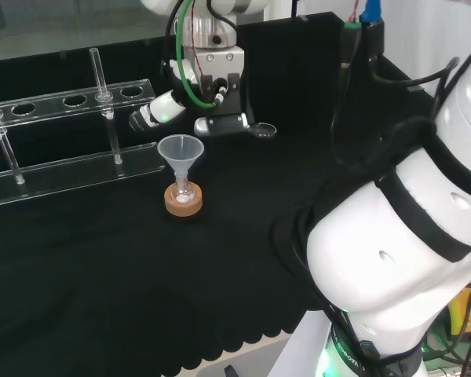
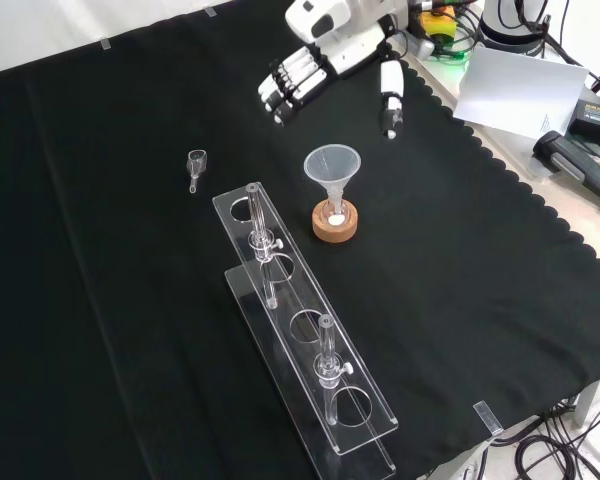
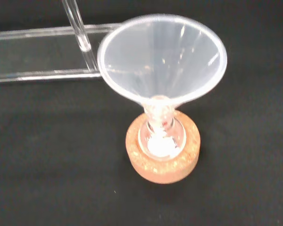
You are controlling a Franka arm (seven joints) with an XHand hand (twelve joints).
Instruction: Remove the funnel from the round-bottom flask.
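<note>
The hand (image 2: 325, 60) hung open and empty above the funnel (image 2: 332, 168). A pull to the side could tip the flask (image 3: 161, 139) off its cork stand (image 2: 336, 225).

Even, bright overhead light on my three views; the black cloth (image 2: 130, 300) swallows shadows. Glare streaks the funnel (image 3: 162, 61) and rack (image 2: 310, 340). My wrist view blurs at its far edge.
</note>
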